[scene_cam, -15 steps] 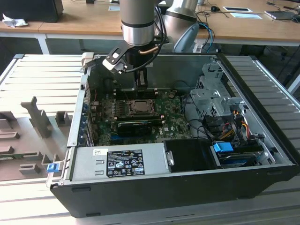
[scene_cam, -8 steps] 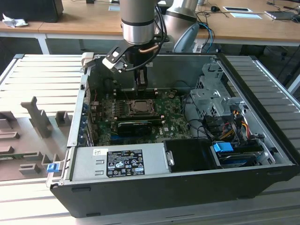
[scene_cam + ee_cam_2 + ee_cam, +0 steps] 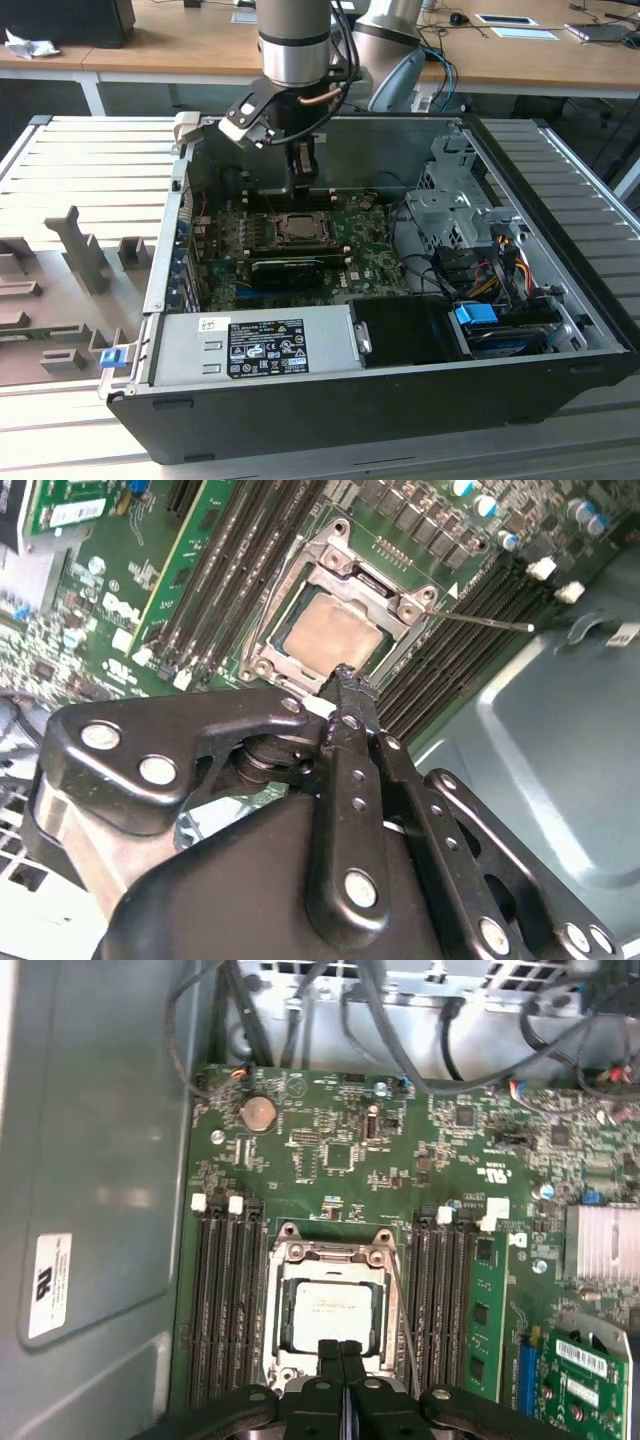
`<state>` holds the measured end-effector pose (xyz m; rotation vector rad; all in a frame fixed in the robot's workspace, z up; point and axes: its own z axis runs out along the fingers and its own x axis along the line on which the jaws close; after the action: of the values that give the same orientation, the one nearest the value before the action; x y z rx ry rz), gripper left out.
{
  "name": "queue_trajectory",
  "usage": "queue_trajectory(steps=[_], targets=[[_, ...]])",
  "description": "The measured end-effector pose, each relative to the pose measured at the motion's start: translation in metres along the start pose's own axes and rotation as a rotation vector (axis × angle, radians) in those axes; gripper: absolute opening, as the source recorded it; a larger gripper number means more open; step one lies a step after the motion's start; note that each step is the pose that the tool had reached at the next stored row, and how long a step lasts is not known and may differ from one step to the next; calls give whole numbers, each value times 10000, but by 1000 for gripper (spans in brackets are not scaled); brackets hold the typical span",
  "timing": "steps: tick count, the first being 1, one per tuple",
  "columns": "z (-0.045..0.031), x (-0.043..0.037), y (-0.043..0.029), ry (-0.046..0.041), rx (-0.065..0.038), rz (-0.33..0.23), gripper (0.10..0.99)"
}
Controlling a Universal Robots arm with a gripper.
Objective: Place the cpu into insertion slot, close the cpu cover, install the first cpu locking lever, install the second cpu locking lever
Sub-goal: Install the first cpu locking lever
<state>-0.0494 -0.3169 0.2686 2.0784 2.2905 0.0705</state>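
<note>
The cpu (image 3: 330, 1312) lies flat in the insertion slot (image 3: 262, 664). All four of its edges are framed by the cpu cover (image 3: 330, 1253), which lies down around it with the chip showing through the cut-out. A thin locking lever (image 3: 480, 621) angles away from one corner of the socket, out over the neighbouring memory slots (image 3: 225, 1305).

The gripper (image 3: 340, 1350) hangs right at one edge of the socket, its two black fingers (image 3: 345, 695) pressed together with nothing between them. Whether the tips touch the metal rim cannot be told.

Banks of memory slots sit tight against two opposite sides of the socket, leaving little room there. Past one bank stands the grey metal wall (image 3: 90, 1160) of the computer case (image 3: 560, 300). On a third side the green motherboard (image 3: 330, 1175) runs low and flat.

In the exterior view the gripper (image 3: 303, 186) reaches straight down through the open top of the case. The power supply (image 3: 255, 345) along the near edge and the drive cage (image 3: 450, 210) on the exterior view's right are both well apart from it.

The chip's top is a dull silver-grey square with faint markings at its centre.
</note>
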Motion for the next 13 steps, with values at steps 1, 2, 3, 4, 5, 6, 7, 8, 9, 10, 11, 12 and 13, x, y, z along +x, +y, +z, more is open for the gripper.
queue_trajectory(steps=[1,2,3,4,5,6,7,8,9,10,11,12,13], targets=[[1,0,0,25,-1,-402,106],[2,0,0,44,-2,-694,106],[2,0,0,56,-4,-879,106],[2,0,0,67,-5,-1062,106],[3,0,0,82,-6,-1291,106],[3,0,0,94,-7,-1454,106],[3,0,0,101,-7,-1568,106],[3,0,0,106,-8,-1638,106],[3,0,0,111,-8,-1715,106],[2,0,0,116,-7,-1799,106],[3,0,0,121,-9,-1869,106],[3,0,0,127,-9,-1963,106],[3,0,0,131,-9,-2027,106]])
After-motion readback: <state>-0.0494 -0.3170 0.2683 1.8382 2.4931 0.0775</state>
